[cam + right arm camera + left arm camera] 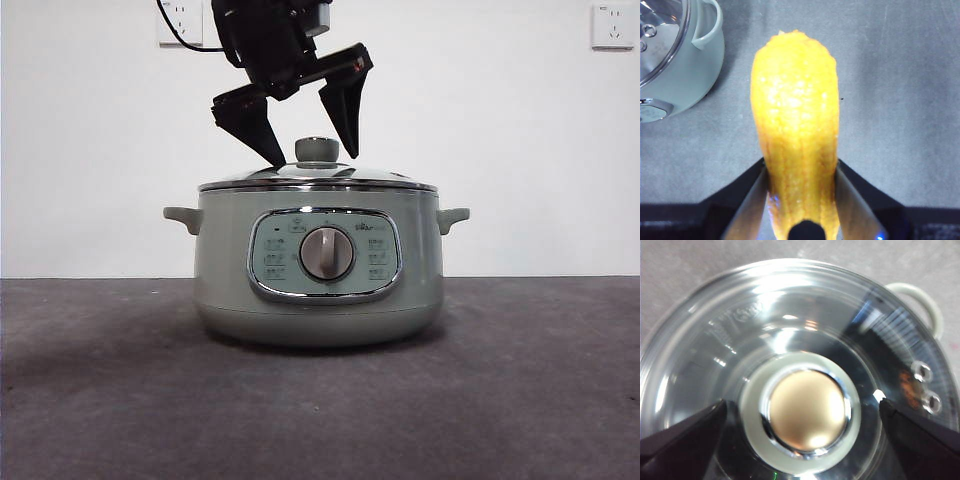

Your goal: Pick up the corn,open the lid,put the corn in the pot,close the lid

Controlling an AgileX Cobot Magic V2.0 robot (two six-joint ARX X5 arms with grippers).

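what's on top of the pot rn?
The lid sits closed on the pot, and the left claw is open over its knob. The pot's inside can't be made out.

Small logo print is seen on the pot (318, 270) control panel (324, 256) at 2 o'clock from the dial (327, 253), too small to be read. Embossed marking on the lid (740, 340) glass is blurred, unreadable.

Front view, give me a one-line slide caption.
Left tool hangs open around the lid's knob on the closed pot; the lid is not yet lifted.
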